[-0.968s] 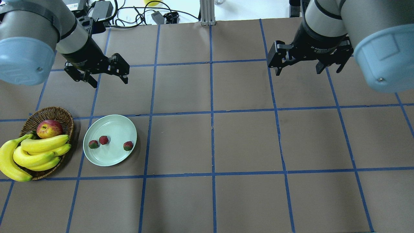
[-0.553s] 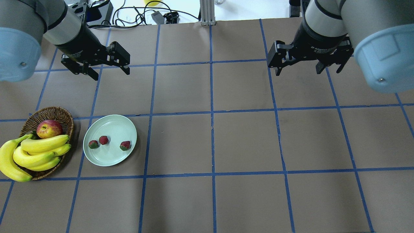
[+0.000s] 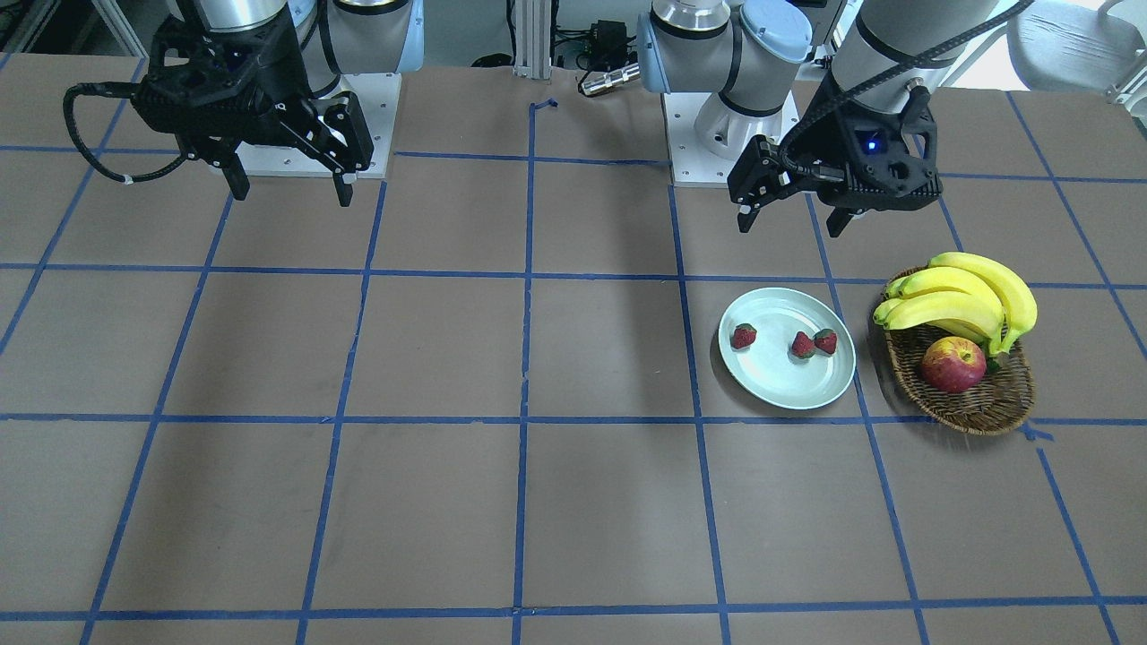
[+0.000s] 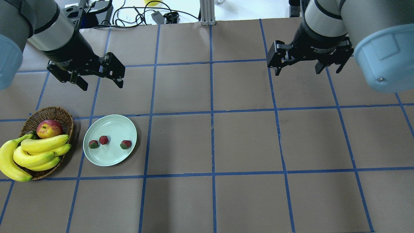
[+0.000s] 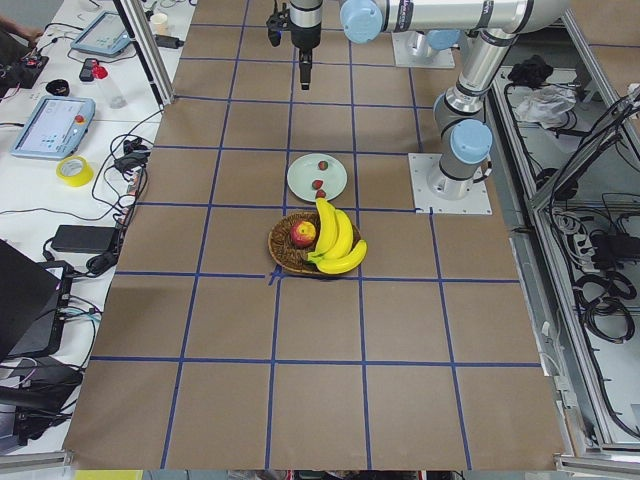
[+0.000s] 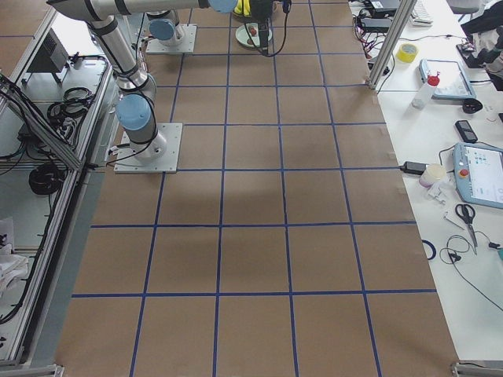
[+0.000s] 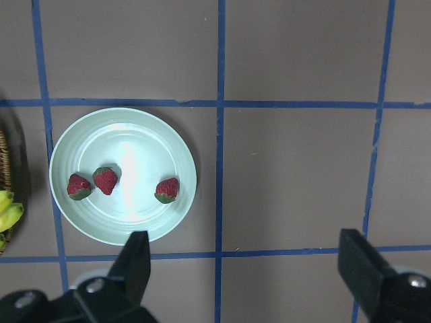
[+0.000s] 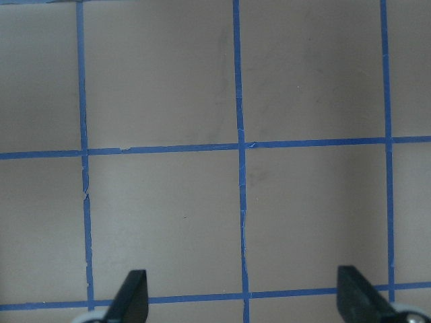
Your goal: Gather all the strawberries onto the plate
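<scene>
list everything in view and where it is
strawberries: three, red, on the plate
plate: one, mint green, beside the basket
basket: one, brown wicker, robot's left end of the table
bananas: one bunch, yellow, in the basket
apple: one, red-yellow, in the basket
table: one, brown with blue tape grid
cables and plugs: several, black, past the table's far edge
left claw: one, black, open, empty, above the table beyond the plate
right claw: one, black, open, empty, above bare table

Glossy plate [image 4: 110, 129]; woven wicker basket [image 4: 61, 114]; matt paper table [image 4: 245, 139].
</scene>
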`<state>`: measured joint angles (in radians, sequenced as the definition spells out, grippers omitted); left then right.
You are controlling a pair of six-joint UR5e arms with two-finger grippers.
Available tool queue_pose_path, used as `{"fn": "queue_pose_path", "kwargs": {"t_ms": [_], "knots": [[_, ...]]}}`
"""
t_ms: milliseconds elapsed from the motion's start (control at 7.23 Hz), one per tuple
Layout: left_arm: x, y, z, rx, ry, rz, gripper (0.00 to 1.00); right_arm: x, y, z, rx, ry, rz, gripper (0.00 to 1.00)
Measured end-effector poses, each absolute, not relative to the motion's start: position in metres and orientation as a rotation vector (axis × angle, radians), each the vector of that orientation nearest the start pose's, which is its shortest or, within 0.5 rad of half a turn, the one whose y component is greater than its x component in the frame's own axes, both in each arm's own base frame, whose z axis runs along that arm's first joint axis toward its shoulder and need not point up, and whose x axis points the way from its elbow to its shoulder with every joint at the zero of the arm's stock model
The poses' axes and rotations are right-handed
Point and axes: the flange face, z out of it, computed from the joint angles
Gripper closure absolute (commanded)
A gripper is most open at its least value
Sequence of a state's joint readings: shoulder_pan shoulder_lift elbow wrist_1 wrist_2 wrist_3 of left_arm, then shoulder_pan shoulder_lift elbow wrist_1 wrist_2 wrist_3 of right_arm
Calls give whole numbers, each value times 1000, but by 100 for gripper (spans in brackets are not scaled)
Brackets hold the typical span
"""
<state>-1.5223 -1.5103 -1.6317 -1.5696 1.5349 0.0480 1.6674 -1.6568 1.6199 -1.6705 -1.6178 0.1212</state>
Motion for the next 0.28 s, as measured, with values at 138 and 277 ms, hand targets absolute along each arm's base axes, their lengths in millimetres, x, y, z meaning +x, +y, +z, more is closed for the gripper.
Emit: {"fn": "queue_pose_path", "kwargs": {"t_ms": [138,277], "knots": [[-120,-466,489,17,3171,8,0,173,-453,515,44,3165,-223,0],[-123,-462,490,27,3168,19,0,173,-453,515,44,3166,-223,0]]}}
